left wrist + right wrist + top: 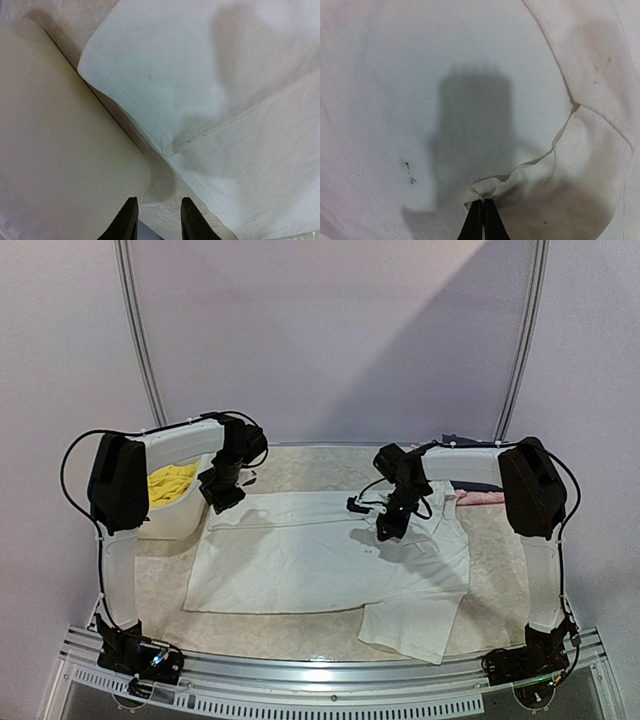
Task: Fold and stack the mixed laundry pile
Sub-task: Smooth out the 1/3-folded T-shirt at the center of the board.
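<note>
T-shirt: we find the white T-shirt (320, 560) spread flat on the tabletop (500, 570).
Shorts: the yellow shorts (170, 483) lie in the basket (185, 515) at the far left.
Right hand: the right hand (482, 206) is closed, pinching a gathered pucker of the T-shirt.
Left hand: the left hand (159, 217) hangs with its fingers parted and holds nothing, near the shirt's corner beside the basket.
Advice: we judge that the left hand should pinch that corner first. Both hands should then lift level so the fold lands straight.

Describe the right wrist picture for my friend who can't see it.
Two black fingers, shut together at the bottom, pinch a bunch of a white T-shirt that fills the picture. A dark shadow lies on the cloth above them.
</note>
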{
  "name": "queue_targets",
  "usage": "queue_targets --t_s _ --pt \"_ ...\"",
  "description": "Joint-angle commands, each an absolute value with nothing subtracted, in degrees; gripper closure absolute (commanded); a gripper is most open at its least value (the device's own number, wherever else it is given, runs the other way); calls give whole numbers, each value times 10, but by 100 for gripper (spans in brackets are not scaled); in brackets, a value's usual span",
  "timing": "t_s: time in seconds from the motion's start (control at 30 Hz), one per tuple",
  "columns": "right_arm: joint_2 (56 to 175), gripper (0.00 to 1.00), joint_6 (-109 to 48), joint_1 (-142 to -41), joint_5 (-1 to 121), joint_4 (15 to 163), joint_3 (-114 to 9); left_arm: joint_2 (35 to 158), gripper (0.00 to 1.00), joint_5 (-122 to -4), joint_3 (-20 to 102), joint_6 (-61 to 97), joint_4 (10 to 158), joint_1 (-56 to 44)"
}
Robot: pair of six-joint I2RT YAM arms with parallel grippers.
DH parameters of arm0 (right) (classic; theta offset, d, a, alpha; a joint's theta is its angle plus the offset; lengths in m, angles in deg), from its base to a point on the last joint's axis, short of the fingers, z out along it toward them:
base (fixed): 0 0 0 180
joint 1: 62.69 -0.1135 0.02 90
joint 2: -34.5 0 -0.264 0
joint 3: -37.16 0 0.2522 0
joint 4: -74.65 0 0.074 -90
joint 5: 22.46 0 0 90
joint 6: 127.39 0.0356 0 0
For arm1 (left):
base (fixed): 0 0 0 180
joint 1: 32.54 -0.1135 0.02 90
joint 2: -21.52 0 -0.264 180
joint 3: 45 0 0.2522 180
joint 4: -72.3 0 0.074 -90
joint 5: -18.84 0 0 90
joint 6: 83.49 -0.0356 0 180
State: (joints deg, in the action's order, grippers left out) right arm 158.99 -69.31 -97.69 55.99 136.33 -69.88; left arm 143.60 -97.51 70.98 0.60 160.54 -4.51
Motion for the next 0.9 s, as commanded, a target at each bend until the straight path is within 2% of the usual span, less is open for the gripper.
queue_targets --t_s 0.0,0.4,0.47,0.57,0.87 --pt "1576 100 -683 -996 576 1358 -702 1426 70 -972 714 8 1609 -37" --pt "1545 100 -653 -1016 513 1392 -739 1419 70 -974 708 7 1610 -37" --pt "1546 95 -650 -1016 509 1395 -741 1419 70 -974 707 7 1611 -36" --pt "1556 92 -650 -1017 501 1407 -748 1416 70 -974 706 7 1612 -36" --pt "1566 92 -631 -1020 430 1438 -782 1415 70 -977 710 5 1616 -36"
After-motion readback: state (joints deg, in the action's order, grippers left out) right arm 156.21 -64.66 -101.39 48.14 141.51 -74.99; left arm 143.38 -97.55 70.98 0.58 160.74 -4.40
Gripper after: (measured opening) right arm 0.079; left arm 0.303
